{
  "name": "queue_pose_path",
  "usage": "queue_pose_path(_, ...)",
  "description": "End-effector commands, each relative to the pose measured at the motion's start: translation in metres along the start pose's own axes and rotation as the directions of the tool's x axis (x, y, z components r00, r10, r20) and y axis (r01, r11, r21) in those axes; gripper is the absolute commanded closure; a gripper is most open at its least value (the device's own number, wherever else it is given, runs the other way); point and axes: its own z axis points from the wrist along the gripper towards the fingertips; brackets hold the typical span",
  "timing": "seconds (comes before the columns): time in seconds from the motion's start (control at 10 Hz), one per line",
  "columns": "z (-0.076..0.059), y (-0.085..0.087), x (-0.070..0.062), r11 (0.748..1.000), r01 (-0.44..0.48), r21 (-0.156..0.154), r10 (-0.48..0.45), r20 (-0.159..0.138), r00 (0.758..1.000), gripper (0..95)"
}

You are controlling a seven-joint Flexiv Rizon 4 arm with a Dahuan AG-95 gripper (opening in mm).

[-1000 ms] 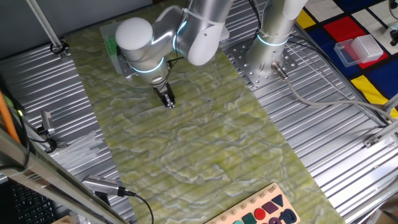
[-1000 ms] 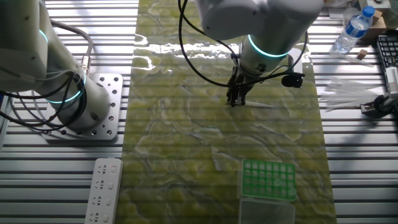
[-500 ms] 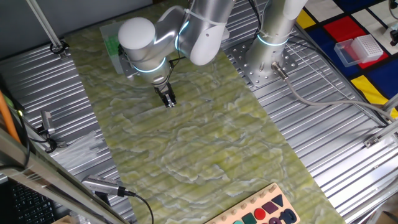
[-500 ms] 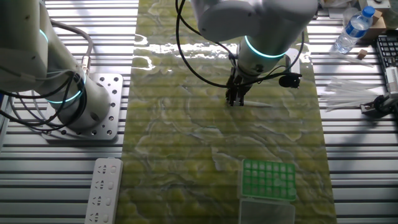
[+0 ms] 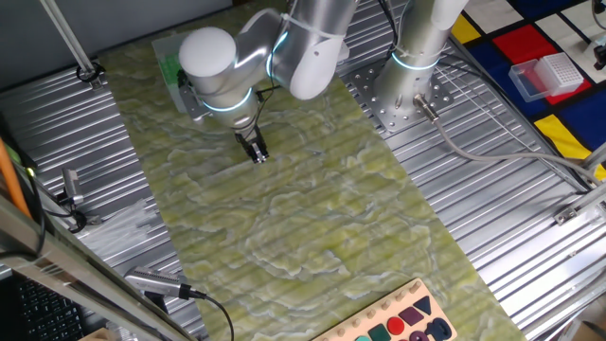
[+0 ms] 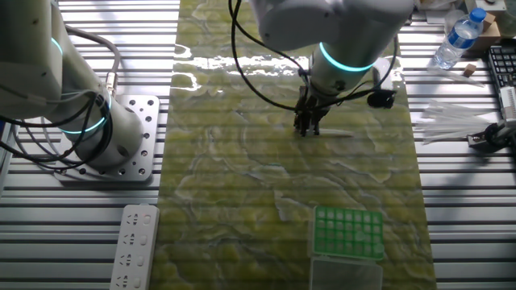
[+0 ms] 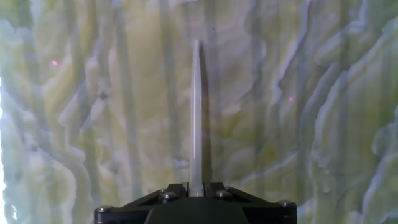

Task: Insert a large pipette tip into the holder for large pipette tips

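Observation:
The large pipette tip (image 7: 196, 112) is a thin pale tapered sliver that points straight out from between my jaws in the hand view. It also shows in the other fixed view (image 6: 335, 134) as a faint sliver low over the mat, just right of my fingers. My gripper (image 7: 196, 186) is shut on its wide end, also seen in both fixed views (image 6: 305, 129) (image 5: 258, 154). The holder (image 6: 348, 232), with a green gridded top, stands at the mat's near edge, well apart from the gripper. In one fixed view the arm hides most of it (image 5: 169, 70).
A green-yellow marbled mat (image 6: 242, 185) covers the table. A second arm's base (image 6: 101, 137) stands left. A white power strip (image 6: 135, 246), a water bottle (image 6: 455, 36) and bagged tips (image 6: 451, 121) lie around. A white and clear box (image 5: 547, 74) sits far right.
The hand has turned very slightly about its own axis. The gripper stays over the same spot of the mat, shut on the tip.

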Motion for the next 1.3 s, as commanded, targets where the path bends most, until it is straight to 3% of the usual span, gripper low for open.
queue_pose_path(0.1, -0.025, -0.016, -0.008, 0.984, 0.169, 0.050, -0.168, -0.014, 0.986, 95.0)
queue_pose_path(0.4, -0.081, -0.045, -0.024, 0.892, 0.433, 0.127, -0.428, -0.070, 0.901, 95.0)
queue_pose_path(0.6, -0.108, -0.059, -0.032, 0.818, 0.562, 0.122, -0.552, -0.108, 0.827, 95.0)
queue_pose_path(0.7, -0.118, -0.063, -0.035, 0.772, 0.619, 0.146, -0.602, -0.146, 0.785, 95.0)
queue_pose_path(0.9, -0.126, -0.070, -0.039, 0.709, 0.679, 0.191, -0.646, -0.213, 0.734, 95.0)
queue_pose_path(1.0, -0.128, -0.074, -0.039, 0.686, 0.701, 0.197, -0.662, -0.232, 0.713, 95.0)
queue_pose_path(1.1, -0.128, -0.085, -0.038, 0.639, 0.743, 0.198, -0.693, -0.271, 0.668, 95.0)
queue_pose_path(1.3, -0.128, -0.102, -0.037, 0.564, 0.804, 0.190, -0.741, -0.313, 0.594, 95.0)
